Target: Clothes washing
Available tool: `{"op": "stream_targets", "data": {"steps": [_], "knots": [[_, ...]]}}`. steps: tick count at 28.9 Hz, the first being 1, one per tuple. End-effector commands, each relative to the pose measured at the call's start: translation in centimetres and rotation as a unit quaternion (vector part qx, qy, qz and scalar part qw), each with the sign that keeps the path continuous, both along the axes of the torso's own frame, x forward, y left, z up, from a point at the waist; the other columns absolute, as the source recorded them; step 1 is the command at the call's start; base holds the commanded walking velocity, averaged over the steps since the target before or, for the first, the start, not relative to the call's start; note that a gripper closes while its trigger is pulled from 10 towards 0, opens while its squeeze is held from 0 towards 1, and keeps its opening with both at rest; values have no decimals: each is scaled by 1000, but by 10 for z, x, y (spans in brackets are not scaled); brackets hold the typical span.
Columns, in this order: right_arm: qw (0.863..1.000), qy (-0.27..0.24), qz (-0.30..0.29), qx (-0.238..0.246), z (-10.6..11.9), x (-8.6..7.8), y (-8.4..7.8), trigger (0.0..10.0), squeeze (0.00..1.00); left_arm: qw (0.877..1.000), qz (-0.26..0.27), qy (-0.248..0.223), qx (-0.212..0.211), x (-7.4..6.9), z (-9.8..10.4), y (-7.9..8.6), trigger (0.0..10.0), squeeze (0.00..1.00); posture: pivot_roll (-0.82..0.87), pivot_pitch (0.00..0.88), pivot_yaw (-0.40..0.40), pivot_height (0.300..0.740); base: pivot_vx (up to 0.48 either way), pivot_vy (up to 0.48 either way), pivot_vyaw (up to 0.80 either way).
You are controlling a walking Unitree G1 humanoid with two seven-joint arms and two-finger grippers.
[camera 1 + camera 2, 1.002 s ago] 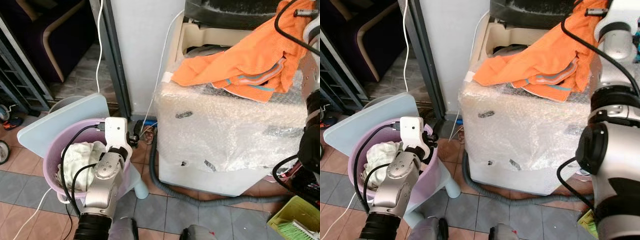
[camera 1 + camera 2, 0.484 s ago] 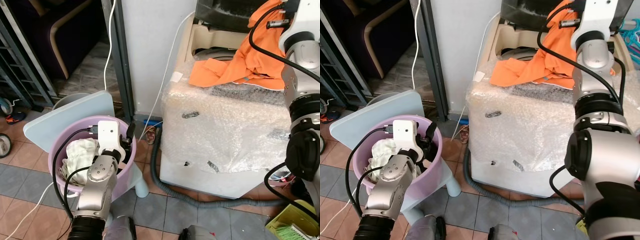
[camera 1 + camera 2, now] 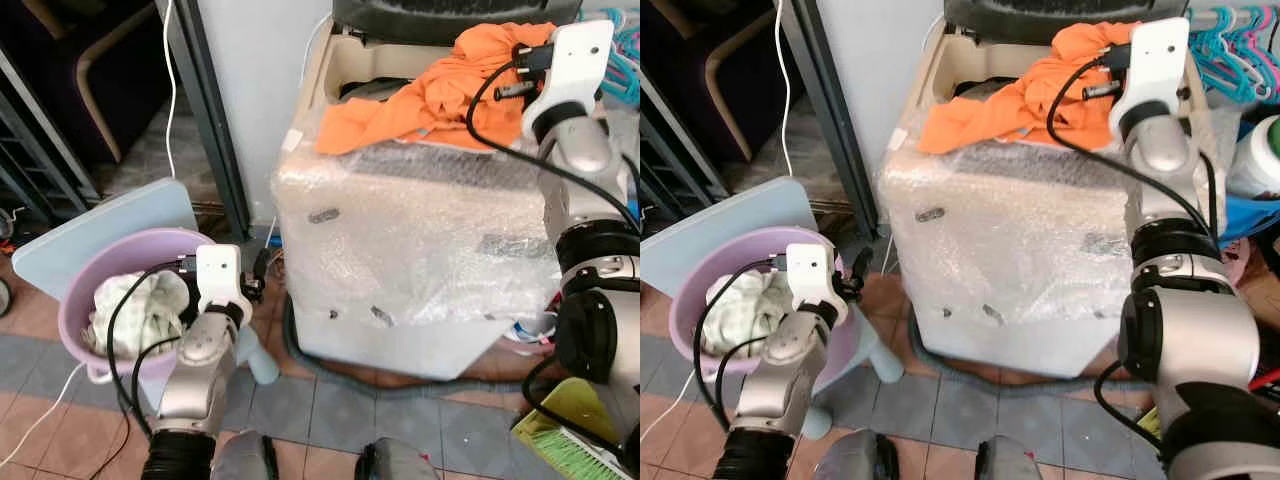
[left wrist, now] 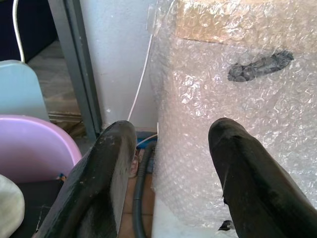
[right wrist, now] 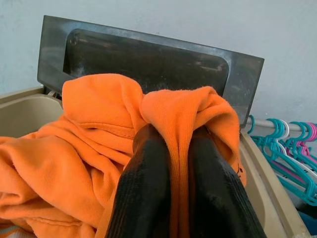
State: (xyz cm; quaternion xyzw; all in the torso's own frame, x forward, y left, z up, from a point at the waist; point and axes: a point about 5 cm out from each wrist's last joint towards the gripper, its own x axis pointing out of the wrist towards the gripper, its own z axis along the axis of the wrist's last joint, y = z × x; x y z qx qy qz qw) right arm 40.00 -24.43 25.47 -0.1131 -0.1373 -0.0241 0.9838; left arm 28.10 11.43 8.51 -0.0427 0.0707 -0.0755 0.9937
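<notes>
Right gripper pinches the orange garment over the washer, half draped outside (not in yet); left gripper spread, basin holds more laundry.

A home's laundry corner: a top-loading washer still in bubble wrap stands on a tiled floor against a plain wall, its drain hose trailing beside it. A lilac basin of clothes sits nearby, with plastic hangers behind.
</notes>
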Motion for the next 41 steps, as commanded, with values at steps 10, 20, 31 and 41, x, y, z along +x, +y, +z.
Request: {"op": "stream_targets", "data": {"steps": [10,20,31,41], "knots": [[995,-94,41,5,6,-16,25,10000,0,999,30,-18,-7,4,2,13,10000,0,-45,0,11,740,0,0,0],[994,-106,11,-7,38,-4,22,10000,0,1000,25,-14,1,0,-4,13,10000,0,-54,0,14,740,358,0,0],[989,-122,7,-85,99,5,27,10000,0,998,35,24,45,-28,-19,31,10000,0,-7,6,-4,740,287,0,0],[993,15,-4,-120,70,20,34,10000,0,995,31,47,84,-75,-16,53,10000,0,101,98,-51,740,0,0,0]]}}
